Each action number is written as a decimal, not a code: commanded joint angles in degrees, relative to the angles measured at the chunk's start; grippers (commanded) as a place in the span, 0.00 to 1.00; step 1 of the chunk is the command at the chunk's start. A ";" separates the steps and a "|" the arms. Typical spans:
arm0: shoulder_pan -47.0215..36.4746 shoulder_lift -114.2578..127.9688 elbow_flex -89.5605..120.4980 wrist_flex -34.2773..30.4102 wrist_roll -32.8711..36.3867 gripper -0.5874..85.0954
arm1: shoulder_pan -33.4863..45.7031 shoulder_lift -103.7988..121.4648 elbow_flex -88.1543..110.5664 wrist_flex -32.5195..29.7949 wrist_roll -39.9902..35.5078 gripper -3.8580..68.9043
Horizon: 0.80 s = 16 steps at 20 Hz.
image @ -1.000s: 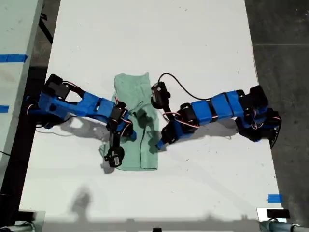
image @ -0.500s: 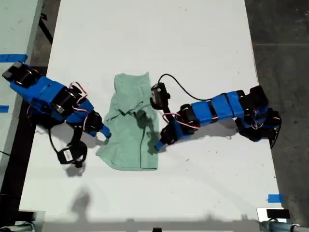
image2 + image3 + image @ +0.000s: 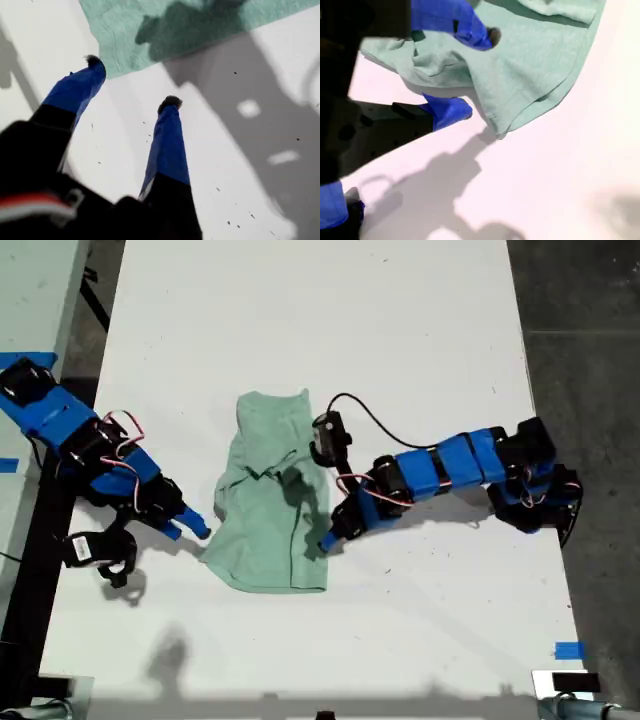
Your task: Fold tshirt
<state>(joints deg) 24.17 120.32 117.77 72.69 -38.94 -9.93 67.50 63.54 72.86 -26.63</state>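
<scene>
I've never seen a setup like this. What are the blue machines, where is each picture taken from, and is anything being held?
I am two small blue robot arms on a white table. One picture looks down from overhead. The other two come from cameras riding on each arm. A pale green t-shirt lies partly folded between the arms. My first end effector is open and empty, just off the cloth's edge, on the exterior view's right. My second end effector has one jaw above and one below a fold of the shirt. I cannot tell whether it is clamped.
</scene>
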 commanded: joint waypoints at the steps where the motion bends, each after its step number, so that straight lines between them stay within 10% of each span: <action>1: 0.79 -1.32 3.96 -11.69 2.02 0.28 | -0.79 3.78 -0.88 -1.49 -0.09 0.41; 7: 1.58 -2.29 25.40 -37.97 1.49 0.28 | -1.05 3.25 -0.79 -1.76 0.09 0.41; 16: -1.93 -2.81 28.30 -27.51 3.96 0.27 | -1.32 2.29 -0.79 -2.29 0.35 0.41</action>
<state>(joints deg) 24.17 117.33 146.69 42.89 -36.47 -10.55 67.50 63.54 72.33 -26.63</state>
